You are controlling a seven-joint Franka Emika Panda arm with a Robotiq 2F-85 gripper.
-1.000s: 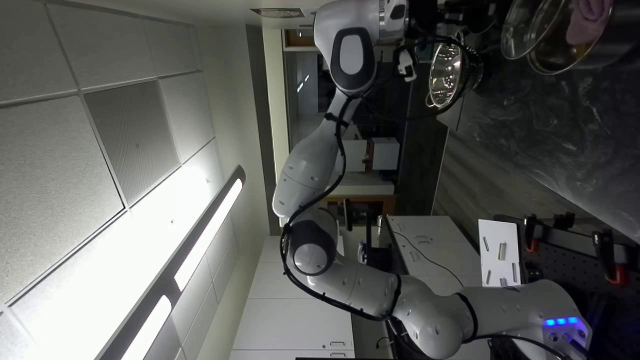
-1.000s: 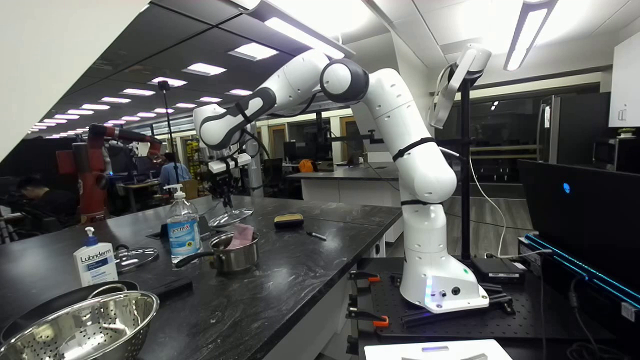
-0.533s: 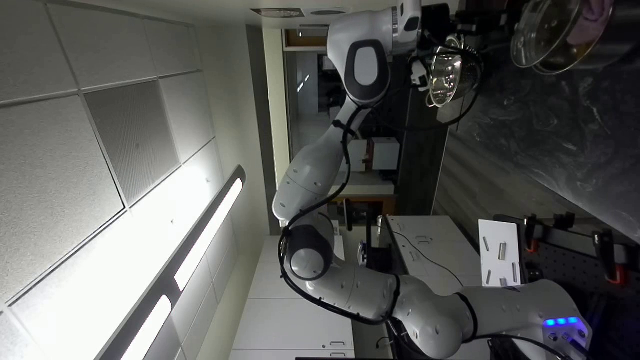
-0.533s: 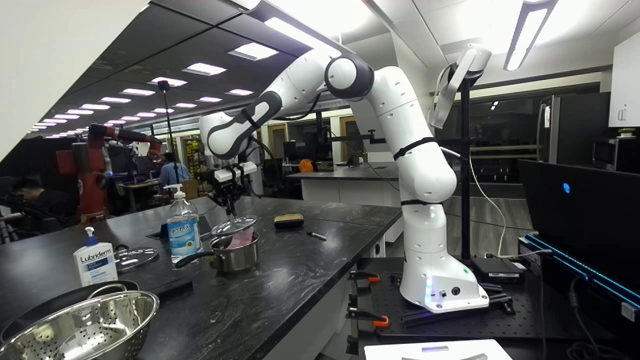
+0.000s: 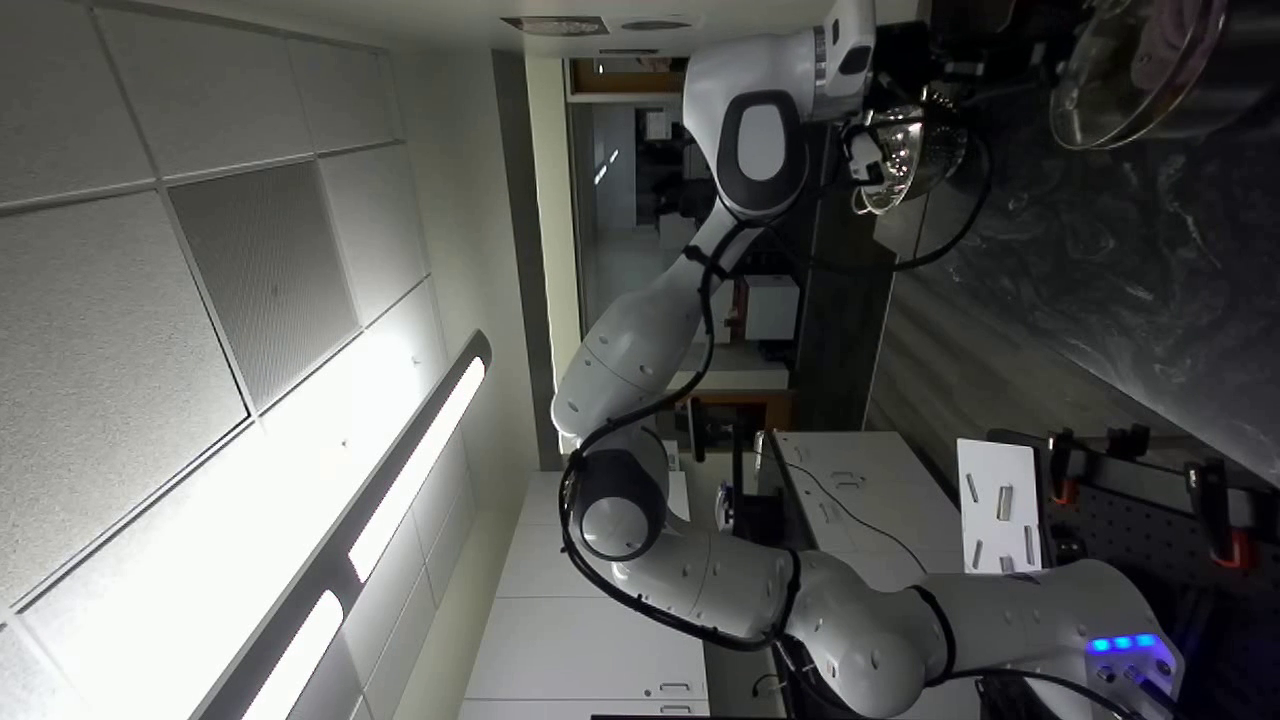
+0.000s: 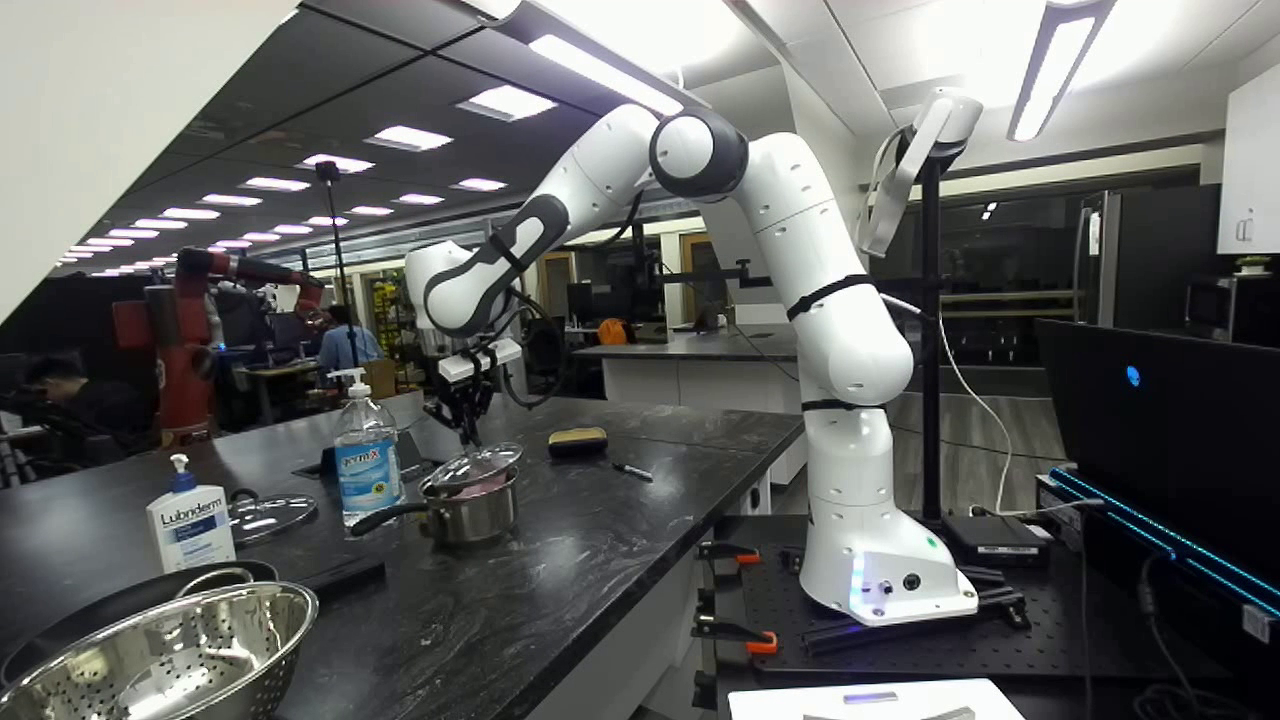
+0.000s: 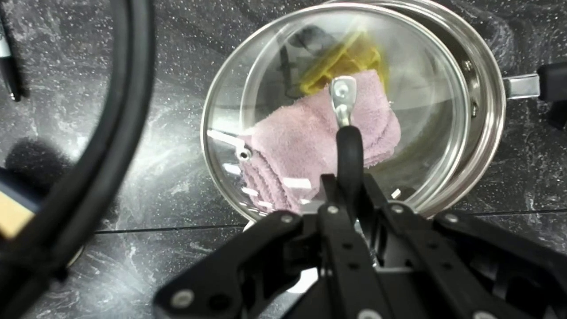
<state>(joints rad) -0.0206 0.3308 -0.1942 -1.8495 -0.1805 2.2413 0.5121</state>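
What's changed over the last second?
The black gripper carried the round clear glass lid down and toward the arm's white base, now largely over the silver metal saucepan, without letting go. The saucepan, folded pink cloth inside and clear pump bottle stayed put.

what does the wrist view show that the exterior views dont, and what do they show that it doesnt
Only the wrist view shows the grid pattern on the yellow piece and the rivets inside the pot. Only the exterior views show the colander and the arm's base (in both), plus a lotion bottle and a sanitizer bottle in an exterior view. Shared by all: the pot, glass lid, pink cloth and gripper.
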